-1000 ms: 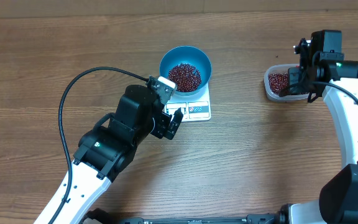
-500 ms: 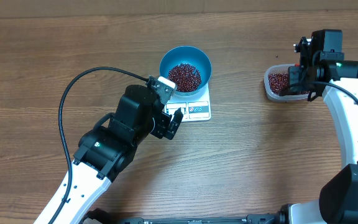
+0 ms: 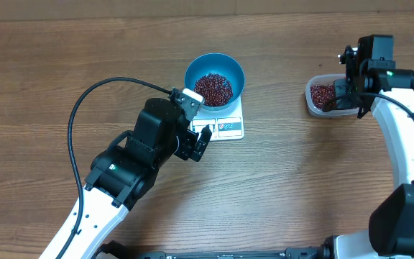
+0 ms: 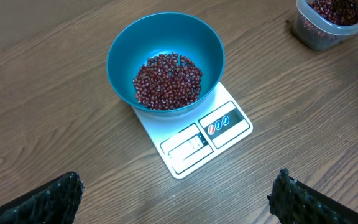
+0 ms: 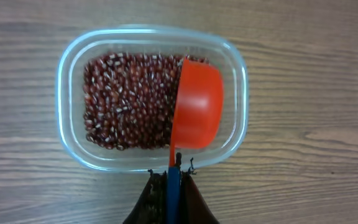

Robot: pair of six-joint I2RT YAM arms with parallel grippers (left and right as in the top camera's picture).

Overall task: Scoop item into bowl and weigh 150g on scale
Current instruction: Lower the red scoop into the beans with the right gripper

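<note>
From overhead, the left gripper [image 3: 198,142] hovers over the brown wooden table [image 3: 300,187] with its jaws spread wide and holding nothing. Just ahead of its fingertips lies the small flat white rectangular scale [image 3: 226,124], and on the far part of the scale stands the round deep light blue bowl [image 3: 232,68], which holds a heap of small dark red-brown beans [image 3: 213,88]. Well off to that gripper's right, the right gripper [image 3: 345,92] hangs over the near edge of a clear rounded-rectangular plastic tub [image 3: 310,97], which has more beans in it. In the left wrist view, the two black fingers [image 4: 48,202] stand far apart at the lower corners. The scale's display and buttons face the gripper, the bowl sits beyond them, and the tub is far ahead to the right. In the right wrist view, the right gripper is clamped shut on the blue handle [image 5: 174,180] of an orange-red plastic scoop [image 5: 197,102]. The scoop reaches straight forward from the fingertips into the tub, and its cup lies over the right side of the beans.
</note>
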